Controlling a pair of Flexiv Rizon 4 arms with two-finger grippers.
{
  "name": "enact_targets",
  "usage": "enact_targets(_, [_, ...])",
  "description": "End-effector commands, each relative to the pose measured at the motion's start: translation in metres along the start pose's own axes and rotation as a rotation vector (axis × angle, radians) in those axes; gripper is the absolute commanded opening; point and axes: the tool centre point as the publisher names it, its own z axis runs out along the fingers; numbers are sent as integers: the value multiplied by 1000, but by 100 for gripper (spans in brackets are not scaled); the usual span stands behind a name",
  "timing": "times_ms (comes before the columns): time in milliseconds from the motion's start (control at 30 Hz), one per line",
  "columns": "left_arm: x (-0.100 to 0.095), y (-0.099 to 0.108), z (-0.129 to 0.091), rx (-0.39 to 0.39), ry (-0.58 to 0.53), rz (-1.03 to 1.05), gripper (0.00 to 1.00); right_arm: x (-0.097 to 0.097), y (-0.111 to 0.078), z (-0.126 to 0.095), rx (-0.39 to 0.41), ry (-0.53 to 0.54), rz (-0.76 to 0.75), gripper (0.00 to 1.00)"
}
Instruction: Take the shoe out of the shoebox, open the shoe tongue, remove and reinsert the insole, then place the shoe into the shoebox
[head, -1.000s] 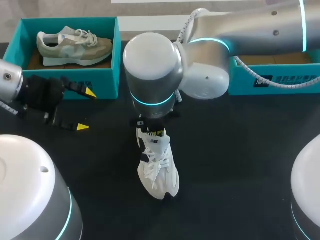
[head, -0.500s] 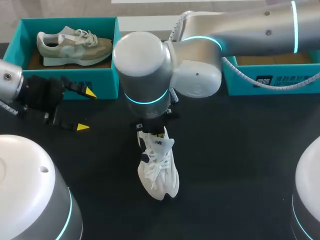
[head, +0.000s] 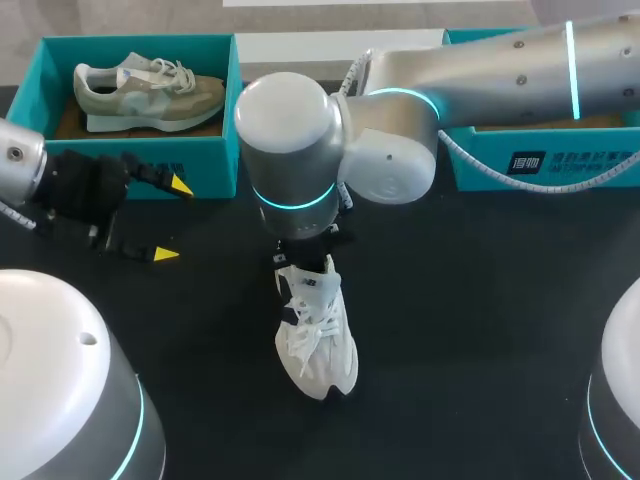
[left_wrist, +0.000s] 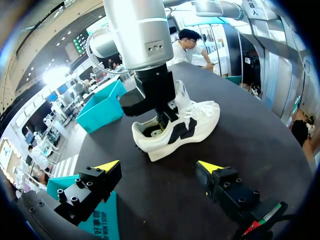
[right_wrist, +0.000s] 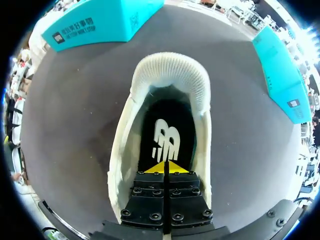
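Observation:
A white shoe (head: 317, 340) lies on the black table, toe toward the front edge. In the left wrist view the white shoe (left_wrist: 187, 125) shows its side with a dark logo. My right gripper (head: 305, 262) stands over the heel opening. Its fingertips (right_wrist: 165, 168) are shut together inside the shoe, just above the black insole (right_wrist: 166, 132) with a white logo; nothing shows between them. My left gripper (head: 170, 220) hangs open to the left of the shoe, in front of the left shoebox (head: 215, 165). In its own view the left gripper (left_wrist: 159, 166) is apart from the shoe.
The teal left shoebox holds a grey-green shoe (head: 148, 92). A second teal shoebox (head: 545, 160) stands at the back right, partly hidden by my right arm. The grey bases of both arms fill the front corners.
My right arm's elbow and upper links have swung a little to the left above the shoe. The right gripper stays in the heel opening; shoe and left arm keep their place.

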Motion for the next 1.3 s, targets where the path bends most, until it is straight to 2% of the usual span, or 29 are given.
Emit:
enact_targets(33, [0, 0, 0, -3, 2, 0, 100, 1, 2, 9, 5, 11, -6, 0])
enact_targets(100, [0, 0, 0, -3, 2, 0, 100, 0, 2, 8, 3, 12, -7, 0])
enact_targets(333, [0, 0, 0, -3, 2, 0, 100, -6, 8, -24, -85, -57, -2, 0])
enact_targets(600, [0, 0, 0, -3, 2, 0, 100, -13, 15, -12, -78, -97, -17, 0])
enact_targets(833, [0, 0, 0, -3, 2, 0, 100, -20, 18, 16, -53, -121, -42, 0])
enact_targets(1033, [0, 0, 0, -3, 2, 0, 100, -13, 20, 32, -42, -55, -65, 0])
enact_targets(1300, [0, 0, 0, -3, 2, 0, 100, 3, 24, 39, -80, 43, -103, 0])
